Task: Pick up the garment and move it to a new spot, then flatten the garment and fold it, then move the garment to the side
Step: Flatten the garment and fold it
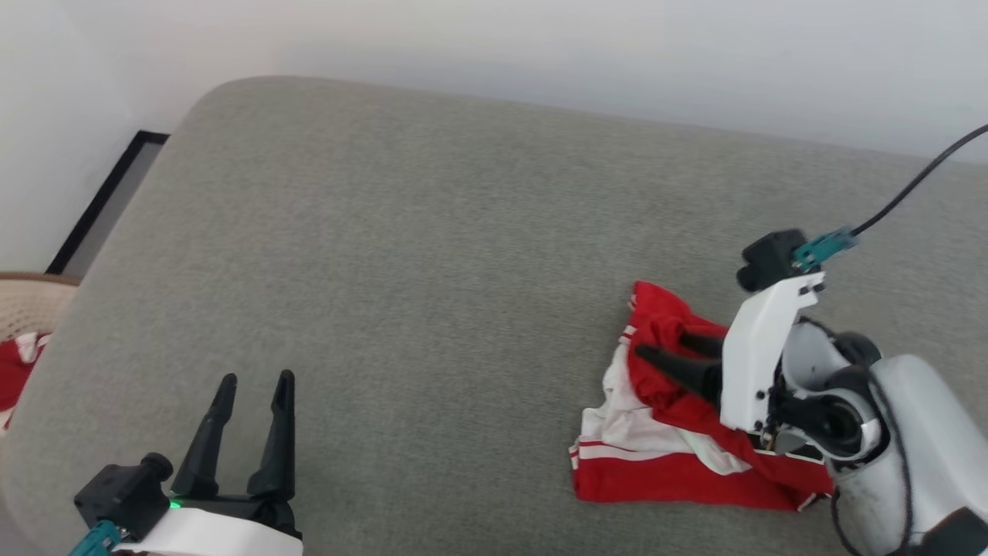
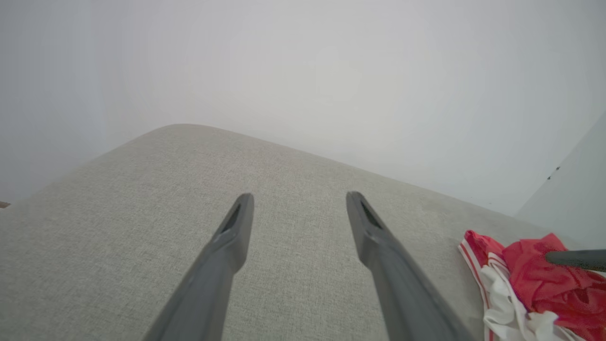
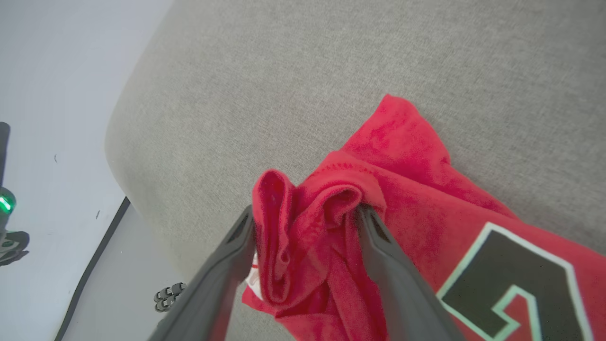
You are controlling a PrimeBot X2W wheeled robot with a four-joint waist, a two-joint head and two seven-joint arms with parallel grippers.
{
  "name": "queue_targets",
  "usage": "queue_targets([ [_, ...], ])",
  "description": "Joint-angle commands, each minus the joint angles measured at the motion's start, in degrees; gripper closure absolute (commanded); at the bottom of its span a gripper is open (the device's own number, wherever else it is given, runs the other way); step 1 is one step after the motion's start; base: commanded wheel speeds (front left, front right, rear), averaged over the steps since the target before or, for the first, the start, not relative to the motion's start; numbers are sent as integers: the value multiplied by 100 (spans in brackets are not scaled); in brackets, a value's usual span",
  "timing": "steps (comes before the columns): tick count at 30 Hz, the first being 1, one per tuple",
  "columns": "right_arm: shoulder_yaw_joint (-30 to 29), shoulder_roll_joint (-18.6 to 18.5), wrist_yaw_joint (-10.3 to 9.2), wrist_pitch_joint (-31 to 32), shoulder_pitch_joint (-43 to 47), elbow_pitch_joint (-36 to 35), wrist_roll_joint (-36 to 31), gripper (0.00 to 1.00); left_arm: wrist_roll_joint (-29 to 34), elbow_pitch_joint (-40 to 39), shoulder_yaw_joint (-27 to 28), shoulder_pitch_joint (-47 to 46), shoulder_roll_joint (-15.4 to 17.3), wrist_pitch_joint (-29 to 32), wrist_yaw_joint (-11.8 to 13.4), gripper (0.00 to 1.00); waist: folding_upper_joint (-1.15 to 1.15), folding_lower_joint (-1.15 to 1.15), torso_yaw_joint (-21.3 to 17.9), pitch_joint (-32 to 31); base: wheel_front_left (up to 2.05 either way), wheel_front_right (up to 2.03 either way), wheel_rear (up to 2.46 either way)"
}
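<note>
The garment [image 1: 664,455], a red jersey top with white stripe trim, lies crumpled on the right part of the grey cushion [image 1: 386,270]. Its red heap [image 2: 544,284] shows at the lower right of the left wrist view. A large black white-outlined digit shows on the red cloth [image 3: 426,199] in the right wrist view. My right gripper [image 1: 660,344] is down on the heap's far end, jaws spread wide. A raised fold of red cloth stands loose between the right gripper [image 3: 305,210] fingers. My left gripper [image 1: 257,377] is open and empty at the lower left, far from the garment, over bare cushion [image 2: 299,196].
A pale basket [image 1: 23,301] holding red cloth [image 1: 15,371] sits past the cushion's left edge. A black baseboard runs along the foot of the white wall at far left. A black cable [image 1: 918,181] runs up from my right wrist.
</note>
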Motion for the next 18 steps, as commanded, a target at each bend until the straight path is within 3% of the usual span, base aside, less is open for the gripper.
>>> queue_targets([
  [1, -29, -92, 1, -94, -57, -204, 206, 0, -75, -10, 81, 25, -18, -29, -21, 0, 0, 0, -167, -32, 0, 0, 0],
  [10, -349, -534, 1, -677, 179, -1101, 463, 0, -8, -78, 244, 98, 21, -29, -20, 0, 0, 0, -724, -123, 0, 0, 0],
  [18, -661, -1040, 1, -2127, 718, -1661, 248, 0, 102, -145, 410, 191, 54, -29, -17, 0, 0, 0, -1161, -288, 0, 0, 0],
])
